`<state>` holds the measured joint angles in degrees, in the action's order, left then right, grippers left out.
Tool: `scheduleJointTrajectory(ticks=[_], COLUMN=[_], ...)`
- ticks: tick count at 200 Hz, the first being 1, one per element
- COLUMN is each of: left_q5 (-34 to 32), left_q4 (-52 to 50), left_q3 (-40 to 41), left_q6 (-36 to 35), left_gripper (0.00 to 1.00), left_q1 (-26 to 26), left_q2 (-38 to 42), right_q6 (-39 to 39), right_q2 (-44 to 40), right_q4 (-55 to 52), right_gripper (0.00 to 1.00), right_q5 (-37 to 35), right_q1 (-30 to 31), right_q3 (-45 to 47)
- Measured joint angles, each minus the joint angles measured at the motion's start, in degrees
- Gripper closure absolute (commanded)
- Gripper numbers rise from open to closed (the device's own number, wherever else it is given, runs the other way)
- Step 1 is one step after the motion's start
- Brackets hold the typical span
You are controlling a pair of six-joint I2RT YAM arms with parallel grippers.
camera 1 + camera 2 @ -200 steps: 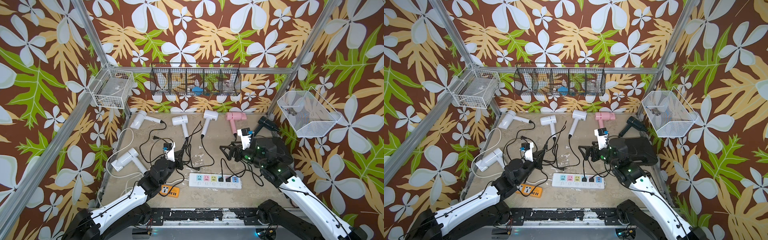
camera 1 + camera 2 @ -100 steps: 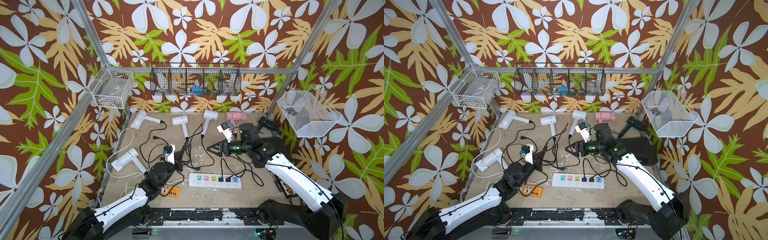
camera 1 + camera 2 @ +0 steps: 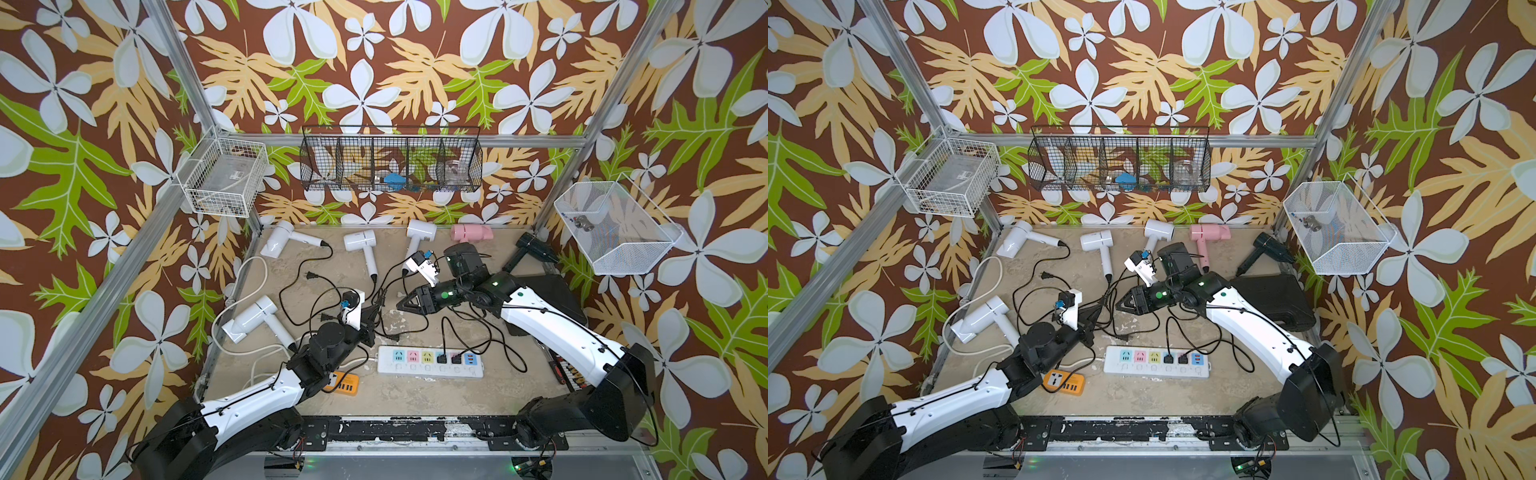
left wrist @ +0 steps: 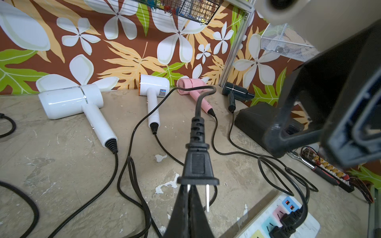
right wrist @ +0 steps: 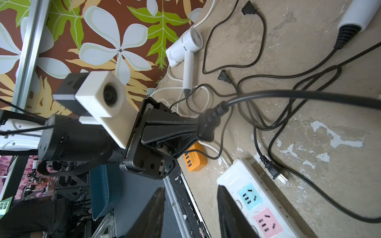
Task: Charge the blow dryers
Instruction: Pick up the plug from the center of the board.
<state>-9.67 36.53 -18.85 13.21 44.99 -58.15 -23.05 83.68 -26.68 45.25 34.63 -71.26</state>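
Observation:
Several blow dryers lie along the back of the table: white ones [image 3: 282, 242] [image 3: 360, 242] [image 3: 420, 232], a pink one [image 3: 472, 232] and a black one [image 3: 534, 246]. Another white one [image 3: 252, 319] lies at the left. Their black cords tangle mid-table. My left gripper [image 3: 375, 314] [image 4: 189, 188] is shut on one prong of a black plug [image 4: 197, 164], held above the table. My right gripper [image 3: 402, 305] [image 5: 191, 192] hovers just right of that plug, pointing at it, open with nothing between its fingers.
A white power strip [image 3: 430, 362] near the front holds two black plugs. An orange strip [image 3: 345, 382] lies under my left arm. A big black case [image 3: 550, 291] sits at the right. Wire baskets [image 3: 224, 176] [image 3: 390, 164] [image 3: 615, 226] hang on the walls.
My right arm has swung left from the black case to the middle of the table, and its jaws have narrowed. The left gripper has kept hold of the plug, almost still.

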Motion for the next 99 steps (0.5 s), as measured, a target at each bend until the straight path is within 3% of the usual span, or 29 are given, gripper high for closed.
scheduleJointTrajectory(ticks=[28, 99], left_q5=[-0.15, -2.43], left_q4=[0.13, 0.11], left_q3=[-0.55, -1.79], left_q6=[-1.33, -4.48], left_gripper=[1.00, 1.00], left_q1=[1.09, 5.49], left_q2=[-1.05, -2.93], right_q6=[0.15, 0.68], right_q2=[0.39, 3.89], right_q4=[0.11, 0.13], right_gripper=[0.60, 0.60], right_q5=[1.31, 2.73], right_q1=[0.00, 0.00], right_q3=[0.02, -0.66])
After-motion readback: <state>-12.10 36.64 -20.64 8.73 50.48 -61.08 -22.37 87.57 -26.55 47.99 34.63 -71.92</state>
